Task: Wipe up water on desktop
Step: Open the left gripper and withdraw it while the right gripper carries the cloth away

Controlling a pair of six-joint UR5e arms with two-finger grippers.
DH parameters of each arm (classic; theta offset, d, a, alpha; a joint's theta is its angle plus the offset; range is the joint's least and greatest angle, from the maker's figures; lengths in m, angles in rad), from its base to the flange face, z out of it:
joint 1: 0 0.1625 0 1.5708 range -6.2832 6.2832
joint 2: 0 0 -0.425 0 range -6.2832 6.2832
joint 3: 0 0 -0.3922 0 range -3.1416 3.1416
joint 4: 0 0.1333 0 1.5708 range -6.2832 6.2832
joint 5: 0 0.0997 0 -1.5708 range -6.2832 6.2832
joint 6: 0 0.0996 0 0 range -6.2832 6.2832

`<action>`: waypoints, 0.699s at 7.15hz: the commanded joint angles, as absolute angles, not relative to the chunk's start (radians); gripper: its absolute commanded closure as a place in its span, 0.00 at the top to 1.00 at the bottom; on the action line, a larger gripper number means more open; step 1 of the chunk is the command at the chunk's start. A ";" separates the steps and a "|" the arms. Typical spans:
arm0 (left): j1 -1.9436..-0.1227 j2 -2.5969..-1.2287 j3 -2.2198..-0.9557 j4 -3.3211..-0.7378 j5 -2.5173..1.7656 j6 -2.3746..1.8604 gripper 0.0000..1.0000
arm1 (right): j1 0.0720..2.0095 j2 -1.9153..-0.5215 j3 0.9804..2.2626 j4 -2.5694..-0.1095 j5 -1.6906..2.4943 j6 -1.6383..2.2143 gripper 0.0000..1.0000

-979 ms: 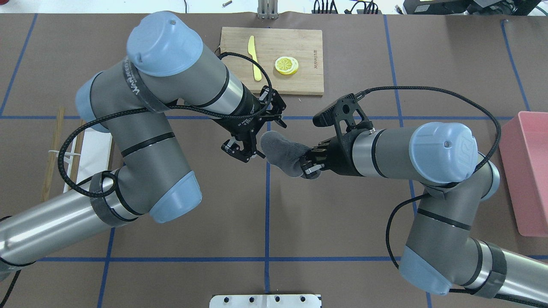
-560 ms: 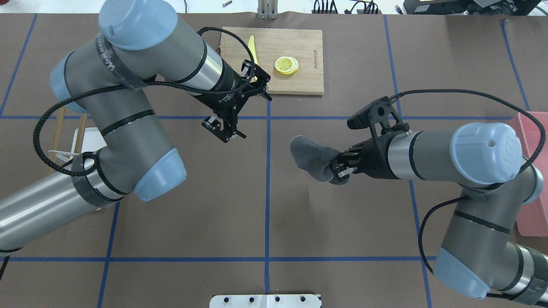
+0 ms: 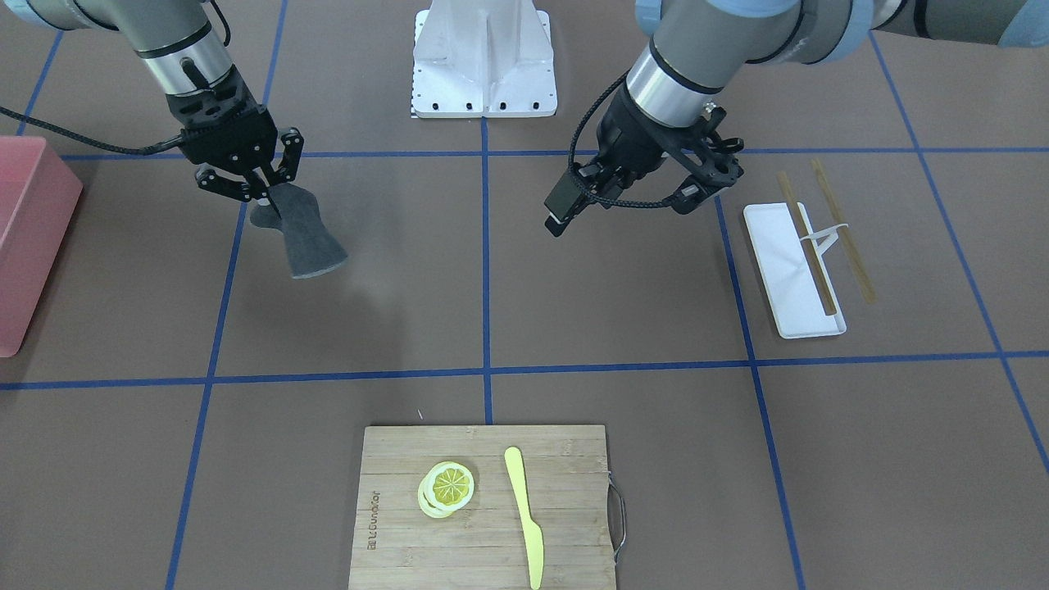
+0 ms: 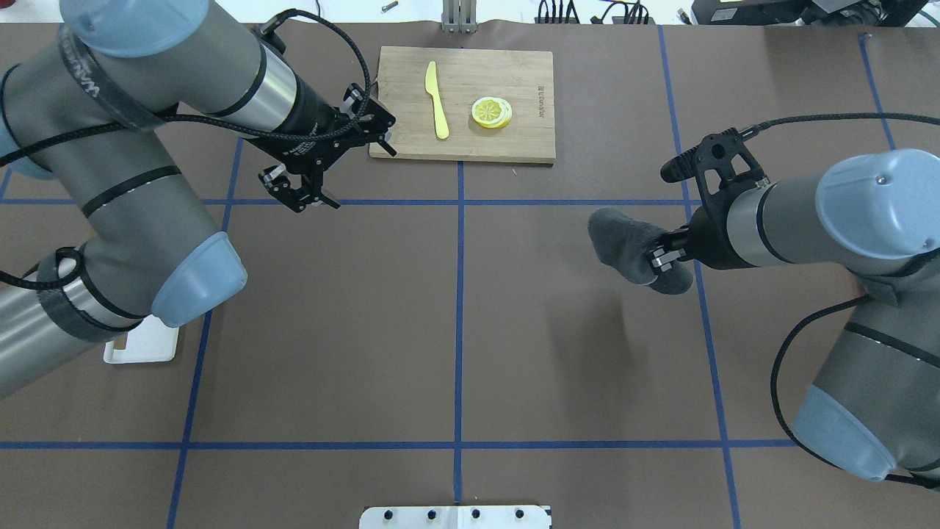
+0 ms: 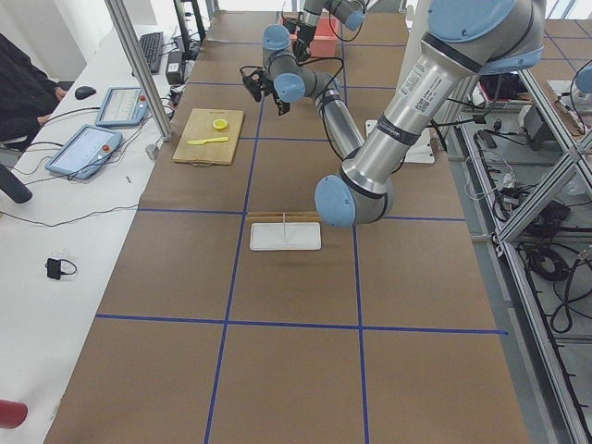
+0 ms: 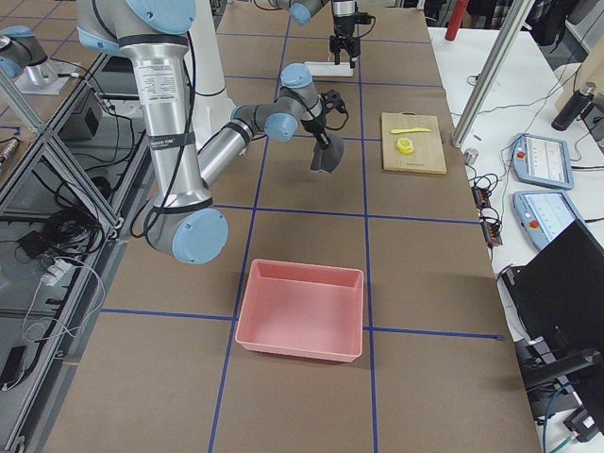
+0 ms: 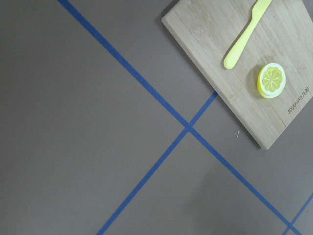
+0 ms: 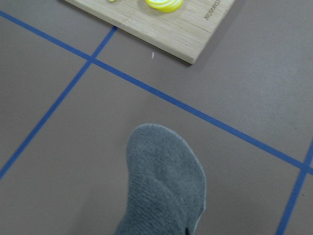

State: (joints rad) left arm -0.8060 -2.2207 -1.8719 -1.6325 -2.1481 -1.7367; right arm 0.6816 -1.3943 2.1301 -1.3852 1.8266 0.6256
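Two grippers are hovering above the desktop [image 4: 455, 330]: the right gripper [image 4: 661, 261] is clamping a gray cloth [image 4: 620, 239]; the left gripper [image 4: 301, 192] is holding its fingers apart.

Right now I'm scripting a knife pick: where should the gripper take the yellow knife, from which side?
Probably its handle, the end nearer the robot, from straight above: the yellow knife lies flat on the cutting board, clear of the lemon slices.

Desktop [image 4: 367, 330] (blue-taped), cutting board [image 4: 525, 73], white tray [image 3: 778, 262], pink bin [image 6: 297, 342]
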 commanded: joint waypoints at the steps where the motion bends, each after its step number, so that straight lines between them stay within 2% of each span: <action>1: -0.839 -2.206 -1.952 -1.423 -2.058 -1.422 0.98 | 0.742 -1.405 2.129 -1.549 1.797 0.443 0.00; 5: -0.945 -2.040 -2.046 -1.413 -1.977 -1.071 0.98 | 0.864 -1.448 2.074 -1.690 1.735 0.086 0.00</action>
State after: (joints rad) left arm -0.9044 -2.0792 -2.0278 -1.4160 -1.9801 -1.1528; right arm 0.8379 -1.4420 2.1047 -1.6595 1.7627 0.1679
